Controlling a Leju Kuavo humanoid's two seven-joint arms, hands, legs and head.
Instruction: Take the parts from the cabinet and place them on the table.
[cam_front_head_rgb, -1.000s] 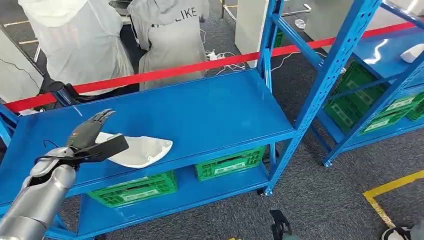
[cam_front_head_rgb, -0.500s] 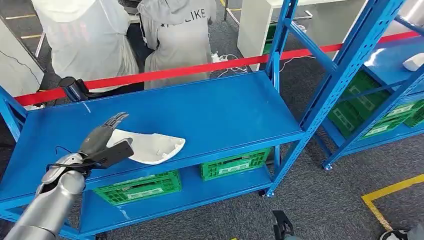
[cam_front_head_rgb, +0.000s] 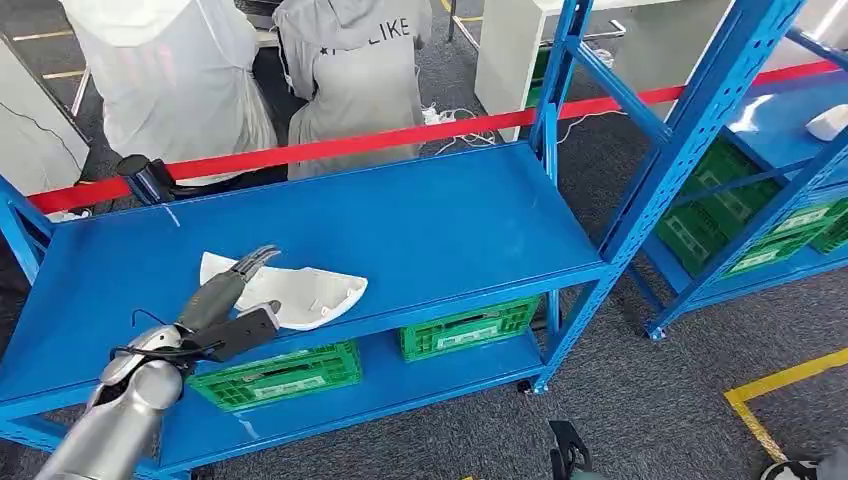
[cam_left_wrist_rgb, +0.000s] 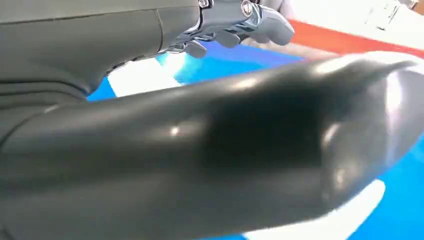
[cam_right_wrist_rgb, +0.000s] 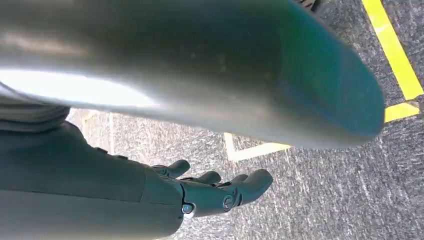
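A blue shelf rack (cam_front_head_rgb: 420, 215) stands on grey carpet, green crates (cam_front_head_rgb: 462, 328) on its lower level. The white part (cam_front_head_rgb: 300, 295) lies left of centre near the top shelf's front edge. The left hand (cam_front_head_rgb: 228, 300) hovers at its left end, fingers extended and apart, gripping nothing. The right hand (cam_right_wrist_rgb: 220, 192) hangs over the carpet, fingers loosely spread, empty.

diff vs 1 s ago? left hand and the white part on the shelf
The left hand has drawn back toward the shelf's front edge: its fingers now lie over the white part with the thumb off its near edge, where before the hand was around its left end. The view itself shifted early on, so whether the part moved on the blue shelf is unclear. The right hand hangs open over the floor.
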